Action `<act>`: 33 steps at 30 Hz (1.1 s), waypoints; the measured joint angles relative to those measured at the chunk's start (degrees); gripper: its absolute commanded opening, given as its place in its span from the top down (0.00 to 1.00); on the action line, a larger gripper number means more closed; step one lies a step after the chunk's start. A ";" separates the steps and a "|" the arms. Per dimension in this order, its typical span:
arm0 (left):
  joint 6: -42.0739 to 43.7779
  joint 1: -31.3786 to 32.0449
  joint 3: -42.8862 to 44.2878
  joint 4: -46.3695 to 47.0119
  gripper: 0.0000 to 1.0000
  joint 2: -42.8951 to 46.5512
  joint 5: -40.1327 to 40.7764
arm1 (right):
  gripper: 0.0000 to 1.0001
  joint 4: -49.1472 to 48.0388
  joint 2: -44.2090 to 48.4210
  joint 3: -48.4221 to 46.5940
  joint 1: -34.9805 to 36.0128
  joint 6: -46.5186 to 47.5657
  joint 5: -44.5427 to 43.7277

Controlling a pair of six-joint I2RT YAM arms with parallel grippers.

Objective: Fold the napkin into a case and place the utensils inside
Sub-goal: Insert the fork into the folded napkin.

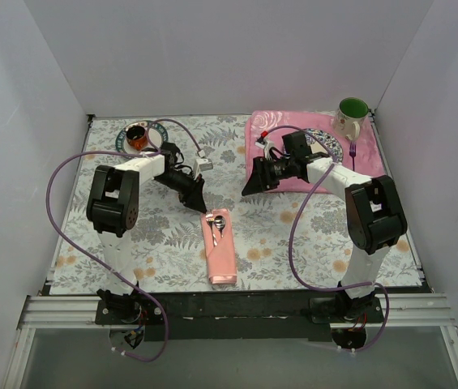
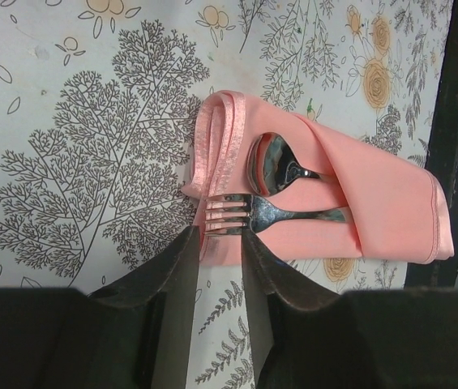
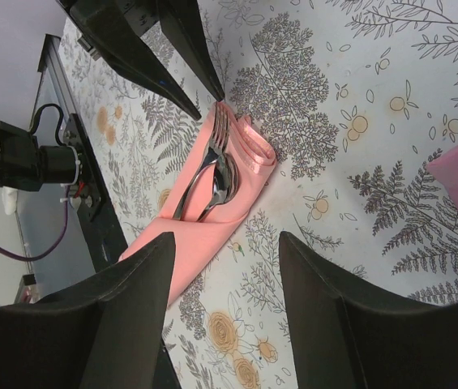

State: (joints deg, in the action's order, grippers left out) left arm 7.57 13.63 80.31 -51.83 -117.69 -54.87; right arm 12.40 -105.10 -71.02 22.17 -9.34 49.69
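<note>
Where the case ends, left fingers hover narrowly apart — right fingers spread, away.

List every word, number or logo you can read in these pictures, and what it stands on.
None can be read. The napkin, spoon, fork, mug and tablecloth carry no lettering; the tablecloth's print is only plants and flowers.

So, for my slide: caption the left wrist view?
Fork and spoon tucked in pink napkin, left gripper at its edge.
</note>
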 measured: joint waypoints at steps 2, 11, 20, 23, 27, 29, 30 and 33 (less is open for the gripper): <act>-0.15 0.09 0.00 0.42 0.74 0.00 0.00 | 0.39 -0.20 0.00 0.00 0.00 -0.11 -0.02; -0.37 0.42 0.22 0.87 0.77 -0.55 -0.02 | 0.39 -0.37 -0.02 0.00 0.00 -0.59 -0.02; -0.33 0.50 1.49 0.52 0.95 -2.64 -0.50 | 0.39 -0.37 -0.39 0.00 0.00 -0.61 -0.02; -0.35 0.70 1.73 -0.28 1.00 -2.64 -0.96 | 0.39 -0.37 -0.39 0.00 0.00 -0.63 -0.04; -0.68 0.76 2.21 -0.87 1.00 -2.64 -1.84 | 0.39 -0.37 -0.83 0.00 0.00 -0.63 -0.04; -0.85 0.79 2.23 -0.92 1.00 -2.64 -2.03 | 0.39 -0.35 -1.25 0.00 0.00 -0.74 -0.04; -0.92 0.81 2.25 -0.96 1.00 -2.64 -2.05 | 0.39 -0.33 -1.36 0.00 0.00 -0.76 -0.04; -0.96 0.81 2.25 -1.36 1.00 -2.64 -2.12 | 0.39 -0.33 -1.42 0.00 0.00 -0.81 -0.04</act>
State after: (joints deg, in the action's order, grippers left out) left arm 6.61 14.44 82.56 -53.19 -120.33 -56.99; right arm 12.08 -106.52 -71.02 22.17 -10.15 49.65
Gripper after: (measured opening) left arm 0.021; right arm 0.610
